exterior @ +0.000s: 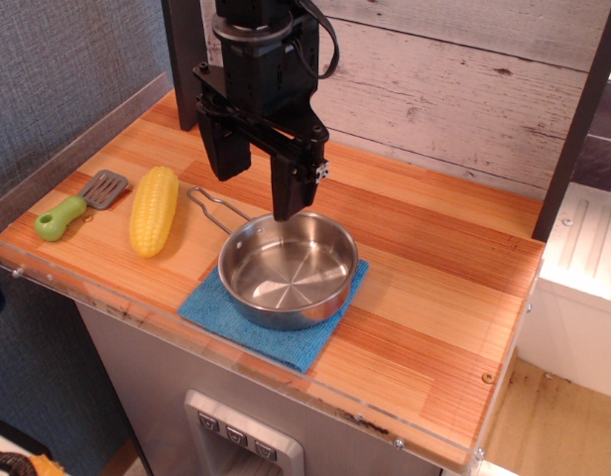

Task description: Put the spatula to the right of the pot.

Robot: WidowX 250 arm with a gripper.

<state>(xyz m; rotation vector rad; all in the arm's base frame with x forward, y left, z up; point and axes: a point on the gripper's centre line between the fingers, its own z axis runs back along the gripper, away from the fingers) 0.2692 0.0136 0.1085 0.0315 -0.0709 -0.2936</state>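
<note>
on the wooden counter point(415, 288), the black gripper point(258, 183) hangs wide and empty above the shiny steel pot point(286, 270), while the grey-bladed, green-handled spatula point(79, 203) lies untouched at nine o'clock, transfer pending.

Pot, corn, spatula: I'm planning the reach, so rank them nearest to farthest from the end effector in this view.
1. Pot: just below and in front of the end effector, on the blue cloth.
2. Corn: to its left in the picture.
3. Spatula: farthest left, near the counter edge.
</note>
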